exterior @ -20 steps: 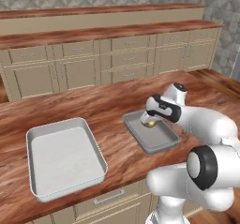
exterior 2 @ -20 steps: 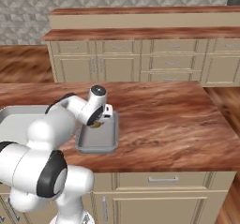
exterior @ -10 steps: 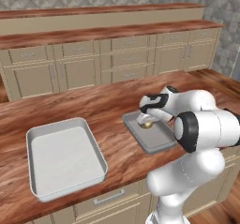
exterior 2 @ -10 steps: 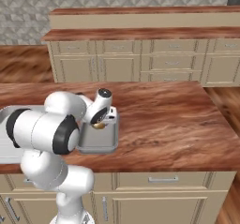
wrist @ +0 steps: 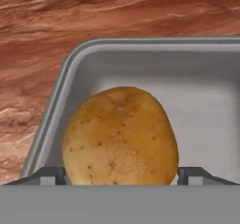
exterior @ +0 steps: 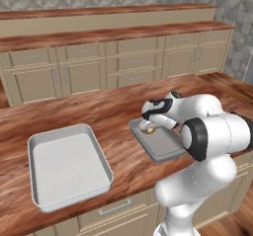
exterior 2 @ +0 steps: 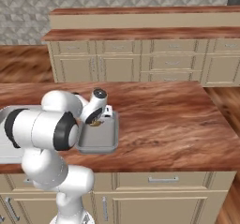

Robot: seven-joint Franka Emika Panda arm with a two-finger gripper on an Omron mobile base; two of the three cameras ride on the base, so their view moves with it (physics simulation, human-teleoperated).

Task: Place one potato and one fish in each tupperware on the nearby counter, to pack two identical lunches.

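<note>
My gripper (wrist: 121, 174), jaws closed, holds 1 potato (wrist: 120, 136) inside the smaller tupperware (exterior: 165, 143); fish next.

Pincer (exterior 2: 97, 122) over potato (exterior 2: 96, 123) in small tupperware (exterior 2: 104, 142).

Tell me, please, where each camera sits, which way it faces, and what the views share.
Left base view: behind the arm's left, looking forward and down at the counter and both trays; white arm at lower right.
Right base view: behind its right; arm at lower left.
Hand view: on the hand, looking along the closed gripper.
All share the potato in the smaller tray.
</note>
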